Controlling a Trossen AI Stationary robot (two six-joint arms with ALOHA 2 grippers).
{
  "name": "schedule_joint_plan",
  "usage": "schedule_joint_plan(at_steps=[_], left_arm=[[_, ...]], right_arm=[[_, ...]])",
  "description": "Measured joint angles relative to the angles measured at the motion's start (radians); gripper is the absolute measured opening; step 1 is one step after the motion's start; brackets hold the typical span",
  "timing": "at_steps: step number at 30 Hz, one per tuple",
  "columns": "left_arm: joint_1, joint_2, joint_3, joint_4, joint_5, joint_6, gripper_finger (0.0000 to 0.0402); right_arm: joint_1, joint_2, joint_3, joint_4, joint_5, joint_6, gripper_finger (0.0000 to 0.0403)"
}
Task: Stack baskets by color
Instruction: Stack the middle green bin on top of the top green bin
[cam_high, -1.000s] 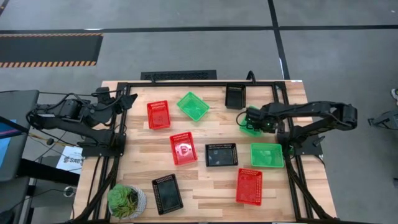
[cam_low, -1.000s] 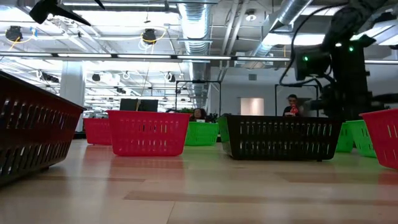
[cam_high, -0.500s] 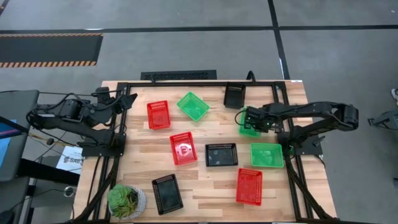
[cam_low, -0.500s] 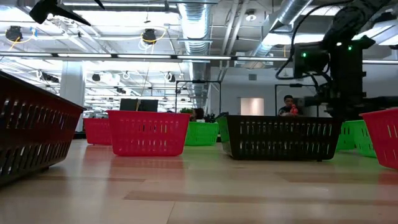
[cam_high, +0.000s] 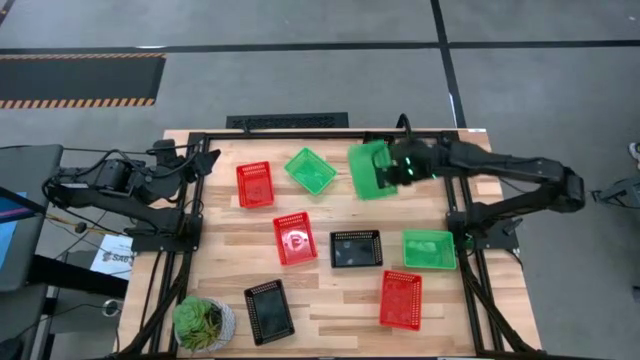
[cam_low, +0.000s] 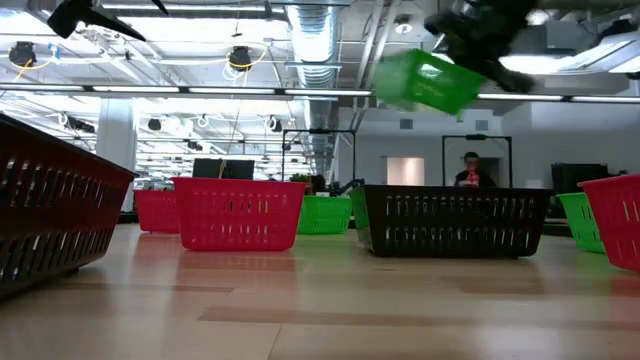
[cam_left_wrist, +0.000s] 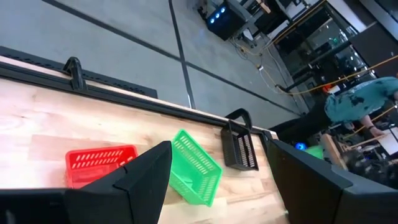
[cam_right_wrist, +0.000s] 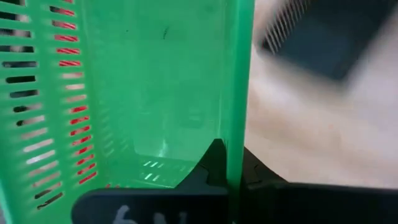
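Observation:
My right gripper (cam_high: 400, 170) is shut on a green basket (cam_high: 371, 170) and holds it high over the table's far right part; the low view shows that basket (cam_low: 425, 80) tilted in the air. Another green basket (cam_high: 310, 170) and a third (cam_high: 429, 249) rest on the table. So do red baskets (cam_high: 254, 184), (cam_high: 295, 238), (cam_high: 401, 298) and black baskets (cam_high: 356, 248), (cam_high: 269, 311). My left gripper (cam_left_wrist: 217, 186) stands open above the table's far left, holding nothing. My right gripper pinches one side wall of the green basket at its rim (cam_right_wrist: 239, 140), one finger (cam_right_wrist: 214, 158) inside the basket and the other outside. The fingers come slanting down from the table's right side. The basket hangs lifted clear of the table, tilted.
A round potted plant (cam_high: 204, 322) stands at the near left corner. A dark metal frame (cam_high: 290, 122) runs along the table's far edge and down both sides. People sit in the room beyond the table in the low view.
My right gripper has shut on the green basket's wall, then risen quickly and swung toward the far edge and leftward while rolling. The basket has left the table at the right and now hangs tilted, high above it.

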Motion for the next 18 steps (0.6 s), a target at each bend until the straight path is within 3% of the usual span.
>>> schedule_joint_plan(at_steps=[9,14,18], left_arm=[[0.0,0.0,0.0,0.0,0.0,0.0,0.0256],[0.0,0.0,0.0,-0.001,0.0,0.0,0.0256],[0.0,0.0,0.0,-0.001,0.0,0.0,0.0256]], right_arm=[[-0.108,0.404,0.393,0.004,-0.028,-0.58,0.0002],[-0.111,0.614,0.559,0.004,-0.122,-0.754,0.0002],[-0.111,0.754,0.64,0.002,-0.137,-0.856,0.0002]])
